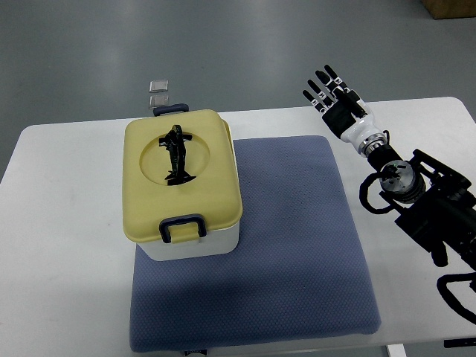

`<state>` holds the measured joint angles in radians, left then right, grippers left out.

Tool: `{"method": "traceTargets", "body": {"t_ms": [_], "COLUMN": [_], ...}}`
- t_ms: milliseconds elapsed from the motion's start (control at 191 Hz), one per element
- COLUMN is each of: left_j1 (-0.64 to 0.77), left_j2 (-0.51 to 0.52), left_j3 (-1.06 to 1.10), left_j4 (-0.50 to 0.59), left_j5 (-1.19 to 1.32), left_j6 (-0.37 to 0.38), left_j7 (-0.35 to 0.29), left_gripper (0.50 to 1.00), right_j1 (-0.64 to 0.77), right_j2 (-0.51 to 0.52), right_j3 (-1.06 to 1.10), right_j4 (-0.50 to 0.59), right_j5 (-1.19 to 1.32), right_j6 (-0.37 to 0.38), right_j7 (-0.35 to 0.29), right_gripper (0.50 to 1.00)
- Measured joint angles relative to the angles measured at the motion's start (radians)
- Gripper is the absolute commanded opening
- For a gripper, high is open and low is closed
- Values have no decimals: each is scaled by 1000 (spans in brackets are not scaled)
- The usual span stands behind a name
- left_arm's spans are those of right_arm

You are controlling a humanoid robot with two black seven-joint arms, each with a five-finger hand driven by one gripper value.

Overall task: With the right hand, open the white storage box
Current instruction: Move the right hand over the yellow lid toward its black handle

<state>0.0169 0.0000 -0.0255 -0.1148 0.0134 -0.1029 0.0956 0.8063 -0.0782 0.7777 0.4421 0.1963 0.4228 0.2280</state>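
The white storage box [195, 242] stands on the left part of a blue mat [297, 245]. Its pale yellow lid [181, 178] is closed, with a black handle [177, 155] lying in a round recess on top. A dark blue latch [183, 227] sits at the lid's near edge, and a second one [171, 110] at the far edge. My right hand [331, 91] hovers over the table's far edge, well to the right of the box, fingers spread and holding nothing. Its arm [416, 193] comes in from the right.
The white table [59, 245] carries the mat and box. Two small grey squares [158, 93] lie on the floor beyond the table's far edge. A cardboard box corner [450, 9] shows at the top right.
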Motion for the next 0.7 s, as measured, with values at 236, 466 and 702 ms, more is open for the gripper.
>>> {"method": "traceTargets", "body": {"t_ms": [236, 466, 702], "left_j1": [0, -1, -1], "left_j2": [0, 0, 0], "left_j3": [1, 0, 4], "left_j4": [0, 1, -1], "left_j5": [0, 1, 2], "left_j6": [0, 0, -1], "left_j7": [4, 4, 4], "left_gripper": [1000, 1000, 1000], "right_j1": [5, 37, 182], "right_j2": [-2, -32, -82], "right_j3": [-3, -20, -71], "right_j4": [2, 32, 86], "right_j5": [-1, -216, -802], "right_j6": [0, 55, 140], "right_j7": [-3, -8, -12], "right_gripper": [928, 928, 928]}}
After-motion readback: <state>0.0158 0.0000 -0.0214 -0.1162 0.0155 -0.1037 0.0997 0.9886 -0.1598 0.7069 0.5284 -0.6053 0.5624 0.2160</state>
